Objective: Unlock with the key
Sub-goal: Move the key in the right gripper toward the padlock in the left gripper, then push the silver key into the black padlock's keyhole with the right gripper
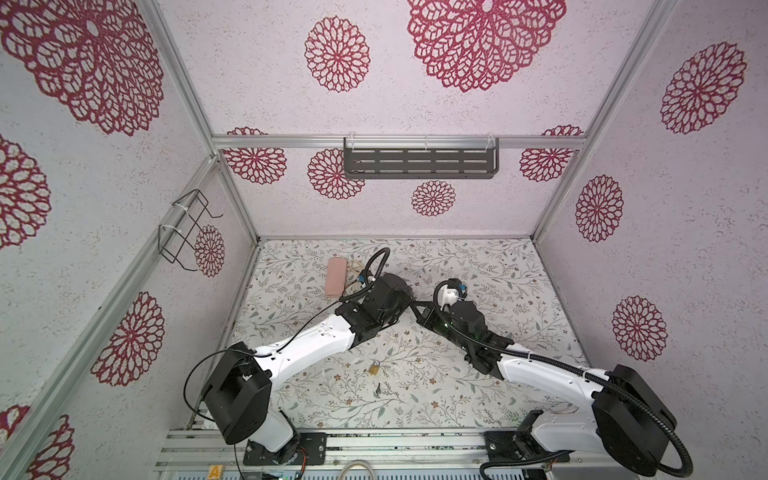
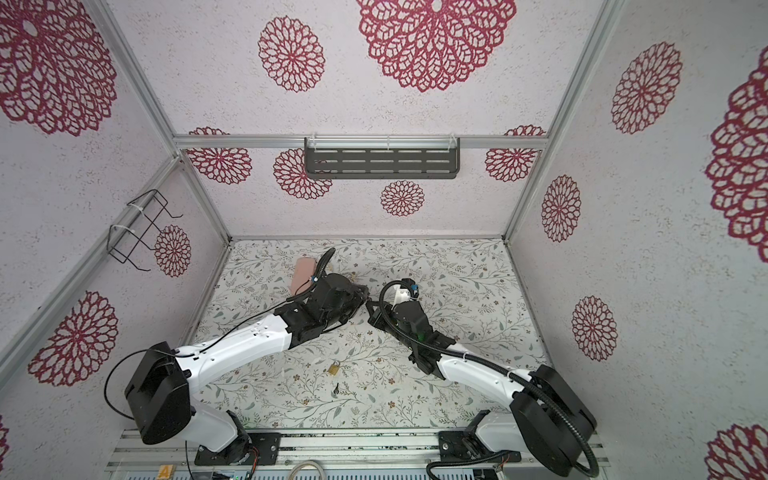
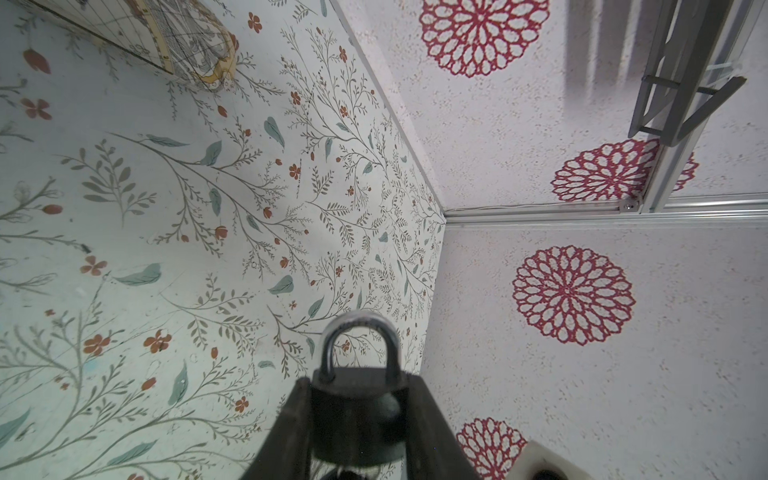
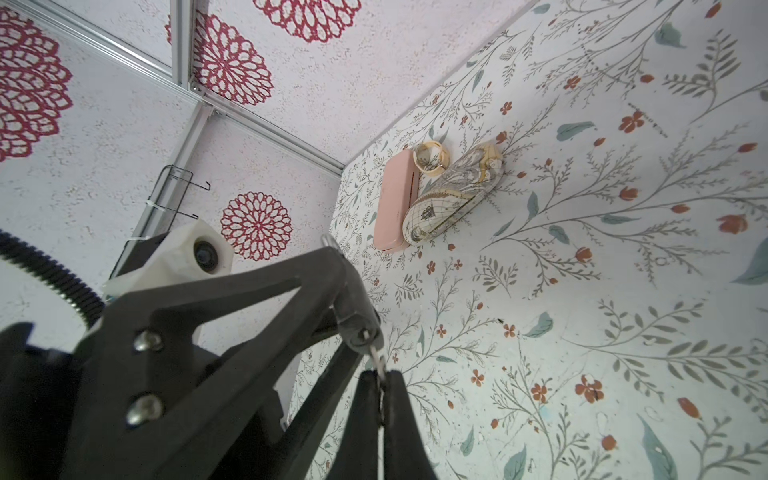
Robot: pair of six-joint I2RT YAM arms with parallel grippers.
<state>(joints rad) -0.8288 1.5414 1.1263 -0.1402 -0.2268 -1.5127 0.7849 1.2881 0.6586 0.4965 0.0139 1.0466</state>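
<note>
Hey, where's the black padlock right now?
In the left wrist view the black padlock is clamped between the fingers of the left gripper, over the middle of the table, with the key in it.

Both top views look steeply down from high over the near edge of the surface [image 1: 498,266], taking in all of it, the pink case [image 1: 336,276] included. The right wrist view, close behind the right gripper [image 4: 381,376], faces that pink case. The left wrist view, close behind the left gripper [image 3: 357,399], faces away from it.

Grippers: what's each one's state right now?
Left gripper: closed on the black padlock with steel shackle.
Right gripper: closed on the small silver metal key.
</note>
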